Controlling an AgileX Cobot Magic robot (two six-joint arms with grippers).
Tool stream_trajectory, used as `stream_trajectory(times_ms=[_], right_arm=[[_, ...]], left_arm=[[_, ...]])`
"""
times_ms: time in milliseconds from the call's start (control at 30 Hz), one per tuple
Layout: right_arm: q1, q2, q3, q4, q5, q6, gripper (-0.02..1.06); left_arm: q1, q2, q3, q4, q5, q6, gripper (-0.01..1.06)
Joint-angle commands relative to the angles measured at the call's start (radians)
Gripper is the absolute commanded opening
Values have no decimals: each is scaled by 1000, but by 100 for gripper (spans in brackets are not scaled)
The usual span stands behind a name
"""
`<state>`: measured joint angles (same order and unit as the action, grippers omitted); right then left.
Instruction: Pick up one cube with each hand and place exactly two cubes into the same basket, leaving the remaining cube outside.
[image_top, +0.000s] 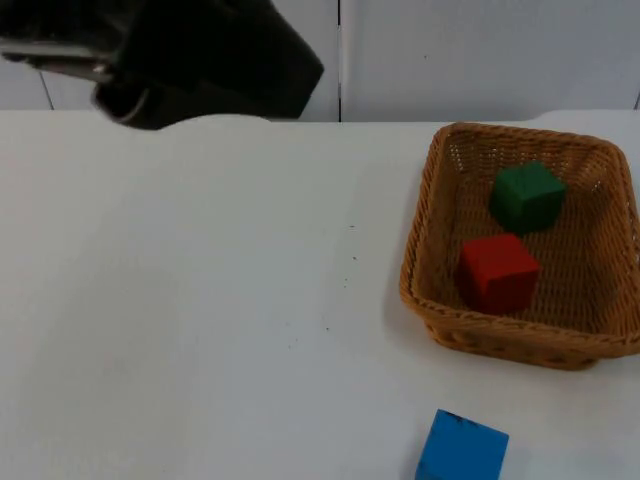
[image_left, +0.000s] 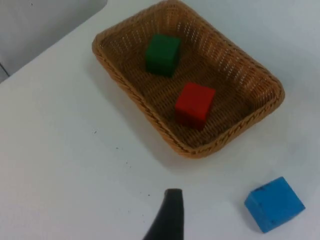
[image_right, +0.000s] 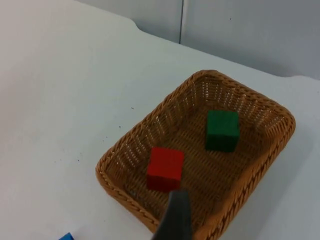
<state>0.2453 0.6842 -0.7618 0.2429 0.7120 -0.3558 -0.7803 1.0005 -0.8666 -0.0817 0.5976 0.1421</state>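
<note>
Cubes: green cube and red cube sit in basket; blue cube lies outside, near its front rim. Both grippers raised above; finger state: cannot tell. Task appears met.

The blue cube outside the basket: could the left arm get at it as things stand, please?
Probably yes: the blue cube sits alone on the white table, apart from the basket, with nothing between it and the left gripper's fingertip.
</note>
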Motion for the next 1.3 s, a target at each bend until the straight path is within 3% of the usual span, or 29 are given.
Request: stream_trajectory(times_ms=[0,233,333,600,933,1267], right_arm=[[-4,-66,35,6,11,13,69],[-4,-181,97,6,16,52,69],[-4,-238,108,6,47,52,69],[-4,-309,108,6,102,52,69],[-4,-432,108,6,143,54,69],[-4,-504,108,6,216,54,69]], left_arm=[[2,-51,38,-13,13,-7,78],[2,-171,106,-15,37,-7,78],[2,-247,108,-15,125,-7,78],[2,-397,108,-16,226,-7,78],[2,-659,108,-14,415,-26,78],[2,-872,208,-8,420,-74,78]])
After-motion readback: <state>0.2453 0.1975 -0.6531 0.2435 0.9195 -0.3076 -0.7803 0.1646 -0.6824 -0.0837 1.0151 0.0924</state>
